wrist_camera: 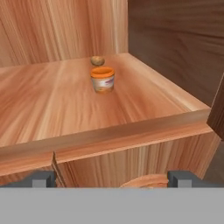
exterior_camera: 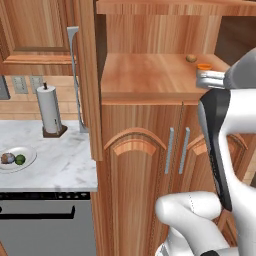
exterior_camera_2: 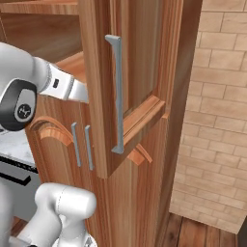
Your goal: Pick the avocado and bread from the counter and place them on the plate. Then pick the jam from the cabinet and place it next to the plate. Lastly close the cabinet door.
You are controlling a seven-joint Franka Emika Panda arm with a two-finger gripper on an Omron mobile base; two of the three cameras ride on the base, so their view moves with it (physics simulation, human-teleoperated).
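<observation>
Jam, a squat orange jar point(wrist_camera: 103, 78), sits upright on the warm-brown wooden cabinet shelf point(wrist_camera: 48, 105), a small brown round lump point(wrist_camera: 97, 60) just behind it. Two-finger gripper point(wrist_camera: 111, 178) hangs spread wide before the shelf edge, gripping nothing. Avocado point(exterior_camera: 20, 159) and bread point(exterior_camera: 7, 158) rest on the white plate point(exterior_camera: 27, 154).

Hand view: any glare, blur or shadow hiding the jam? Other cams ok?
Hand view: jam sharp and evenly lit, no glare, faint shadow at its base; the shelf's right wall is dark. Left base view: jam is a small soft-edged orange patch, partly behind the arm; plate reads clearly. Right base view: flat light, open cabinet door blocks the shelf.
</observation>
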